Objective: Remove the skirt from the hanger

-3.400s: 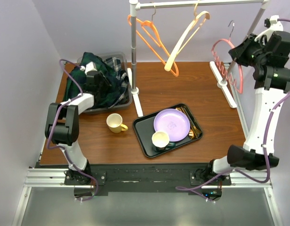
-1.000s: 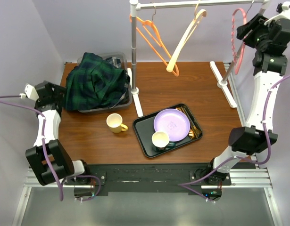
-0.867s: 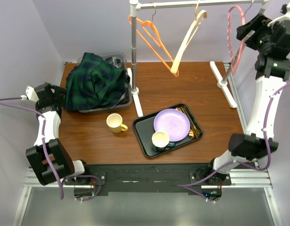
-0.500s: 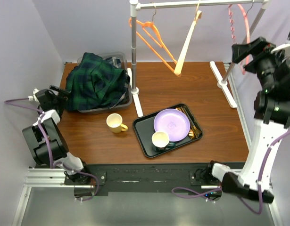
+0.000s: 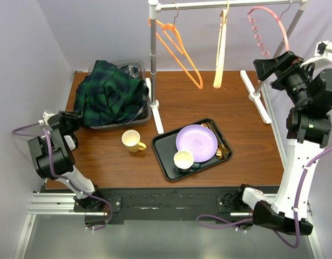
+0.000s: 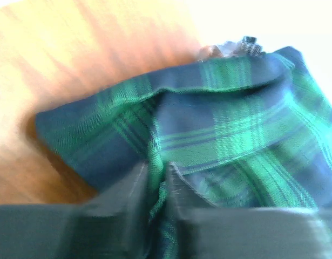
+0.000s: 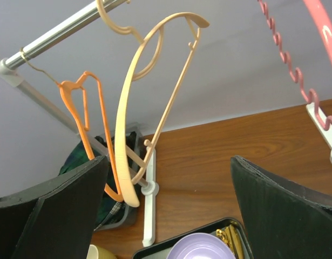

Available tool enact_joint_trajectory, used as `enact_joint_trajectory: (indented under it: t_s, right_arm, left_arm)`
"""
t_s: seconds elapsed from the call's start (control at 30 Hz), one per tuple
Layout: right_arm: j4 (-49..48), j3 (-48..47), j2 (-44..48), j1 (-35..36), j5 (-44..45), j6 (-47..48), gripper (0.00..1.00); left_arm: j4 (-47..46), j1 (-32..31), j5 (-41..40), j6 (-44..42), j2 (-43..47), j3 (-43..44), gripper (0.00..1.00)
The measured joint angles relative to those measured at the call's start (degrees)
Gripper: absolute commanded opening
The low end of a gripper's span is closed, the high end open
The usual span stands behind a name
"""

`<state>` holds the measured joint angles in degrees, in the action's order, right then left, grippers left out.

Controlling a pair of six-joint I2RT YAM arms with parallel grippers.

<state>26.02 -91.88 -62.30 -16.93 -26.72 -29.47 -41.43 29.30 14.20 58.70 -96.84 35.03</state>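
Since the plaid skirt lies in the grey bin, left gripper jaws seemingly pinch its edge; right gripper jaws spread, empty.

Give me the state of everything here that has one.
skirt: off the hanger, heaped in the bin
pink hanger: bare, on the rail
orange hanger: bare, on the rail
cream hanger: bare, on the rail
left gripper: fingers pinching skirt fabric
right gripper: open, empty
yellow mug: upright
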Motion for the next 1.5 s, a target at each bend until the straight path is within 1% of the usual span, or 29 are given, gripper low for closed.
enact_joint_trajectory:
  t_s: [0.03, 0.07, 0.17, 0.23, 0.33, 0.43, 0.57, 0.63, 0.73, 0.8, 0.87, 1.07, 1.1, 1.13, 1.2, 1.23, 1.27, 1.3, 1.33, 1.37, 1.47, 1.5]
  right_arm:
    - [-0.1, 0.0, 0.1, 0.0, -0.5, -0.3, 0.98]
    - [-0.4, 0.0, 0.2, 0.0, -1.2, -0.6, 0.97]
    - [-0.9, 0.0, 0.7, 0.3, -2.6, -1.6, 0.96]
    - [-1.2, 0.2, 1.2, 0.5, -3.1, -2.3, 0.96]
    - [-1.1, 0.2, 1.7, 0.9, -2.9, -2.5, 0.96]
    - [-0.7, 0.2, 2.0, 0.9, -2.9, -2.7, 0.95]
    - [-0.8, 0.8, 2.5, 1.2, -3.1, -3.3, 0.95]
    - [-0.7, 1.4, 3.0, 1.3, -3.1, -3.4, 0.95]
    - [-0.5, 2.3, 3.8, 1.3, -3.0, -3.3, 0.95]
    - [-0.3, 2.9, 4.3, 1.3, -3.1, -3.3, 0.95]
    - [-0.1, 3.4, 4.7, 1.4, -3.1, -3.1, 0.95]
    - [0.1, 3.6, 5.0, 1.7, -3.0, -2.8, 0.95]
    - [0.2, 3.6, 5.0, 1.7, -3.0, -2.8, 0.95]
    - [0.2, 3.6, 5.0, 1.7, -3.0, -2.7, 0.94]
    - [0.5, 3.6, 5.0, 1.7, -3.0, -2.4, 0.94]
    - [0.6, 3.6, 5.0, 1.7, -3.0, -2.4, 0.94]
    - [0.7, 3.6, 5.0, 1.7, -3.0, -2.4, 0.94]
    - [1.4, 3.6, 5.1, 1.7, -3.0, -2.3, 0.94]
    - [1.4, 3.6, 5.1, 1.7, -3.0, -2.3, 0.94]
    - [1.6, 3.6, 5.1, 1.7, -3.0, -2.3, 0.94]
    - [2.1, 3.6, 5.1, 1.7, -3.0, -2.3, 0.94]
    - [2.3, 3.6, 5.1, 1.7, -3.0, -2.3, 0.94]
  left_arm:
    - [-2.1, 0.0, 0.5, 0.9, -0.5, -0.5, 0.00]
    - [-4.0, 0.0, 1.2, 1.5, -0.8, -0.8, 0.00]
    - [-5.6, 0.0, 3.1, 2.5, 0.0, -0.3, 0.00]
    - [-4.9, -0.1, 4.1, 2.6, 1.7, 0.8, 0.00]
    - [1.0, -1.0, 4.1, 0.4, 6.9, 4.9, 0.00]
    - [8.0, -5.4, 3.1, -4.7, 12.8, 13.9, 0.00]
    - [10.4, -13.8, 4.0, -9.9, 17.5, 22.9, 0.00]
    - [10.4, -17.5, 5.3, -11.4, 17.6, 24.9, 0.00]
    - [10.7, -22.5, 6.1, -13.0, 15.5, 25.9, 0.00]
    - [9.9, -24.3, 6.4, -13.0, 12.7, 24.8, 0.00]
    - [9.2, -25.0, 6.0, -13.4, 7.6, 23.7, 0.00]
    - [12.8, -25.7, 0.2, -15.3, -12.7, 23.2, 0.00]
    - [12.4, -25.8, -0.1, -15.2, -14.0, 22.8, 0.02]
    - [11.3, -25.9, -0.6, -15.0, -14.4, 22.1, 0.12]
    - [10.9, -26.2, -2.2, -15.3, -12.7, 21.5, 0.21]
    - [11.8, -26.5, -3.1, -15.8, -11.8, 21.6, 0.36]
    - [13.6, -26.7, -3.8, -16.3, -11.1, 22.3, 0.44]
    - [19.9, -27.2, -4.9, -18.0, -10.2, 25.8, 0.63]
    - [20.5, -27.2, -5.1, -18.3, -10.1, 26.2, 0.67]
    - [23.8, -27.4, -5.4, -19.2, -9.7, 27.9, 0.72]
    - [34.5, -28.6, -7.6, -21.8, -7.7, 35.0, 0.76]
    - [37.1, -28.9, -8.2, -22.6, -6.4, 36.7, 0.79]
